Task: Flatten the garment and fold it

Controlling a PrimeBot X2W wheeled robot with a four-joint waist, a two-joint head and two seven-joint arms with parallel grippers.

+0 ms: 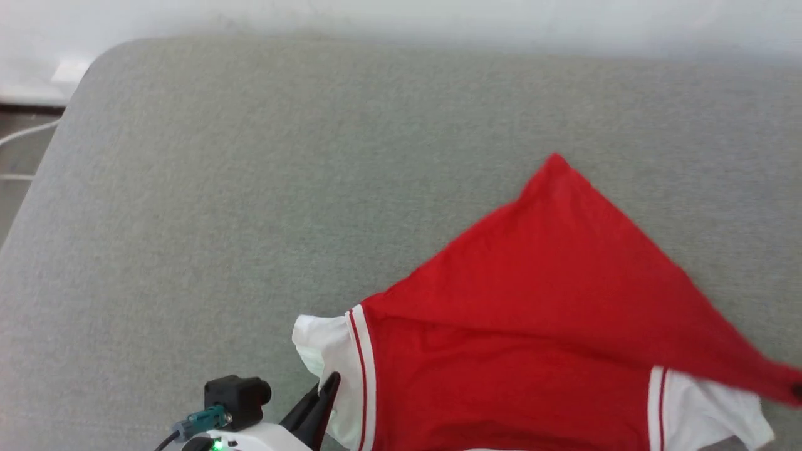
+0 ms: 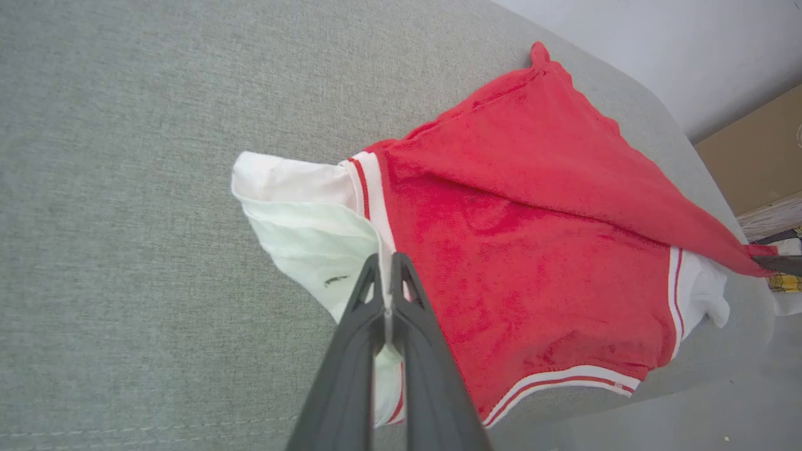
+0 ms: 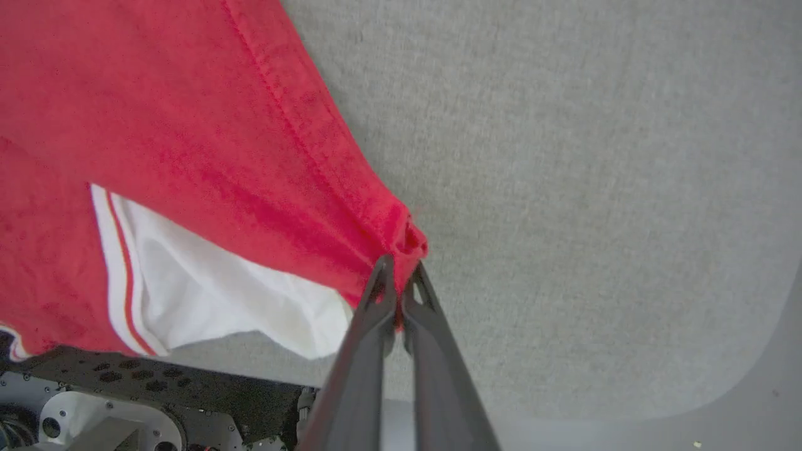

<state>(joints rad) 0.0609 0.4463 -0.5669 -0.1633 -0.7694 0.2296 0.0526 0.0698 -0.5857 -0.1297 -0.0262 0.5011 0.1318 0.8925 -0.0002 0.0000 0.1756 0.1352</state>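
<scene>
Jaws clenched on both arms, each pinching cloth. On the left side, the left gripper point(image 2: 390, 262) had the edge of the white sleeve point(image 2: 294, 219) nipped between its tips, just beside the white-and-red trim point(image 2: 369, 188) at the armhole. Over on the right, the right gripper point(image 3: 398, 268) gripped a bunched red hem corner point(image 3: 410, 238), with fabric drawn tight from it back into the body.

Position: the garment point(image 1: 520, 357) lay on the grey fabric-covered bench point(image 1: 250, 188), low and right in the head view, near the robot's edge. Its red flap point(image 1: 564, 250) was folded diagonally across the body. It formed a triangle with the peak pointing away from the robot and the long edge running down to the pinched corner.

From under that flap, the second white sleeve point(image 1: 708, 407) poked out on the right, striped at its seam. Along the near edge, a striped band point(image 2: 564, 379) showed in the left wrist view. The pinched corner was lifted clear of the bench.

Below the bench edge, the robot base point(image 3: 94, 413) sat in the right wrist view.
</scene>
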